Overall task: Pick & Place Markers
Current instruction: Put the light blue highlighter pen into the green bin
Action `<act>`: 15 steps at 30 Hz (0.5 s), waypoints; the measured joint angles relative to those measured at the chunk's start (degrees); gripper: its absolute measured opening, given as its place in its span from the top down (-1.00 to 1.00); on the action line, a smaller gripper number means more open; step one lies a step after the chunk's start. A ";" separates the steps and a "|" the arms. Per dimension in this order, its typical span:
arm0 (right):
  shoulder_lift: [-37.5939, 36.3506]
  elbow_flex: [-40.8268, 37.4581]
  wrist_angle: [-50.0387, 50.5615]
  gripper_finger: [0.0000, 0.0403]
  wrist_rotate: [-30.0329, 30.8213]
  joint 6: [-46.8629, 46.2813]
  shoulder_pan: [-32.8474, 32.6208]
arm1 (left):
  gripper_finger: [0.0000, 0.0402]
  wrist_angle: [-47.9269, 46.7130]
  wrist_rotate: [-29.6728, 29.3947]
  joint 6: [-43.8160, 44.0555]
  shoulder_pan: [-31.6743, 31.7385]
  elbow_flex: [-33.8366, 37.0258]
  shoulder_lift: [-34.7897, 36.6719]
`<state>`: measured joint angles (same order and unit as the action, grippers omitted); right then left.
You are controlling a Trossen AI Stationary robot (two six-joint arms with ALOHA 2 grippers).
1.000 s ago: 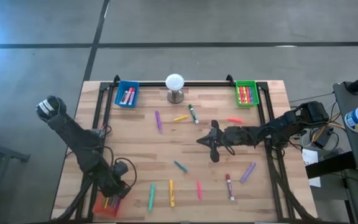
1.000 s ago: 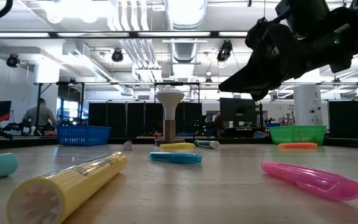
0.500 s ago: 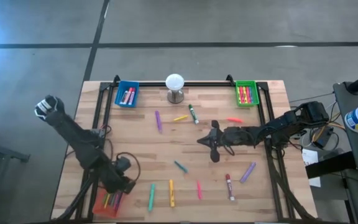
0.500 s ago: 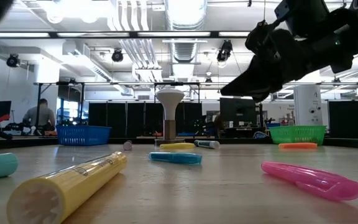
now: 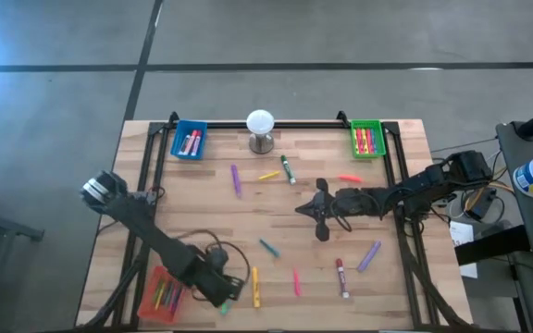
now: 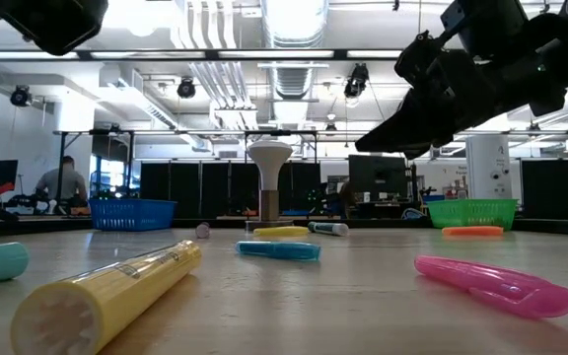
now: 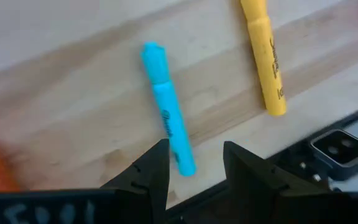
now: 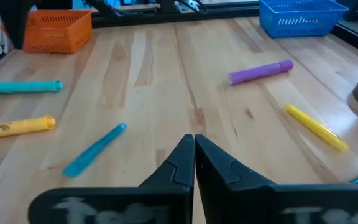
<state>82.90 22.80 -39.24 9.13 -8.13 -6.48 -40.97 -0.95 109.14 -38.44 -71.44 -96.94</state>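
Spanning the high view, the pale wooden bench (image 5: 202,217) carries three small plastic trays: blue (image 5: 190,141) and green (image 5: 366,139) on one edge, orange (image 5: 160,296) at the opposite edge's left corner. The left end effector (image 7: 191,165) hovers beside the orange tray, fingers spread. Directly under it lies the slim teal marker (image 7: 166,124), with its long axis running across that edge, so the fingers straddle its width. The right end effector (image 5: 317,211), pressed together, waits mid-bench, well apart. About ten loose markers are countable, including one yellow marker (image 7: 265,62) just beside the teal.
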 joint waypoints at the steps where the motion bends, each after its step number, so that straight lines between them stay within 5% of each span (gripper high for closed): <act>1: 0.00 -0.08 -0.02 0.96 0.00 0.22 0.00 | 0.28 -1.04 0.00 0.35 -0.01 -2.08 -2.11; 9: 0.00 -0.66 -0.04 0.96 0.00 0.68 0.00 | 0.28 -12.57 2.13 3.53 0.09 -18.08 -15.58; 15: 0.00 -0.98 -0.38 0.96 -0.02 0.69 0.00 | 0.28 -13.59 3.04 7.10 -0.01 -21.27 -20.39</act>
<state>82.89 21.82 -39.62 9.10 -7.44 -6.48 -54.56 2.09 116.24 -38.45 -92.71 -117.33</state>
